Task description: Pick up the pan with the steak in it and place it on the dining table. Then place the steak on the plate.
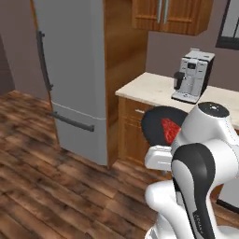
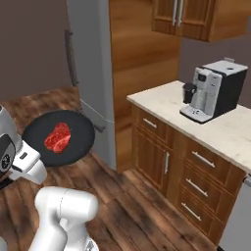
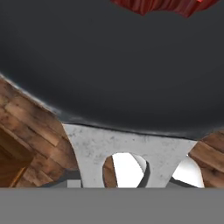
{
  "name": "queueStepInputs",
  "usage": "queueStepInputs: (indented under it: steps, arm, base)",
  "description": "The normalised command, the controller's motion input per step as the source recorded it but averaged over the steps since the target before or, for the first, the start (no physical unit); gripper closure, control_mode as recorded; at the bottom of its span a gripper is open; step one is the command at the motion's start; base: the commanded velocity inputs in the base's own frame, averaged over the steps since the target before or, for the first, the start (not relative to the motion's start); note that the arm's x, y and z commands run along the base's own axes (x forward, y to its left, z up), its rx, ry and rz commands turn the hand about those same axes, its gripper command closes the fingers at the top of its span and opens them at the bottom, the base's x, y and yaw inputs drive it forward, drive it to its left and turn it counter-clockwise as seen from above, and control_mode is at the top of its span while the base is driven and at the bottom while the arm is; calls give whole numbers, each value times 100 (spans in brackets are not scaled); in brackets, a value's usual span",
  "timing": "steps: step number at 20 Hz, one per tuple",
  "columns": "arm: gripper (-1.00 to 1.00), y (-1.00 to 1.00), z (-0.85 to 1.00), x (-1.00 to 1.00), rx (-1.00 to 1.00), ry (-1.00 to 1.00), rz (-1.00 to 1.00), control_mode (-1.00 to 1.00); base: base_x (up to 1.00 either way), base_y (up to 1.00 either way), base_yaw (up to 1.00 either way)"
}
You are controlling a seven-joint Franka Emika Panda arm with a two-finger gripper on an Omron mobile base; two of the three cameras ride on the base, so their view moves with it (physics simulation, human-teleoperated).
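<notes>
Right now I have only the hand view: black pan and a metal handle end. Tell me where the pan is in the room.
Observer: The pan is up in the air above the wooden floor, resting on nothing.
Operator: Give me the steak's spot.
Observer: The steak lies whole near the pan's middle, well inside the rim.
Operator: Name what stands nearest.
Observer: A grey fridge stands just behind the pan; to the fridge's right runs a counter with a coffee machine on it.
</notes>
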Motion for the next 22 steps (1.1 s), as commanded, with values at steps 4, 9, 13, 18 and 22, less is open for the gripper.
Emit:
queueStepInputs:
  steps: [4,9,13,18,22]
  arm:
    - [100,0,0,0,0,0,0,100]
    - [100,0,0,0,0,0,0,100]
    - [100,0,0,0,0,0,0,100]
    - [100,0,0,0,0,0,0,100]
    - [100,0,0,0,0,0,0,100]
  base:
    - [-5,0,48]
    - [-5,0,48]
    - [-5,0,48]
    - [-5,0,48]
    - [-5,0,47]
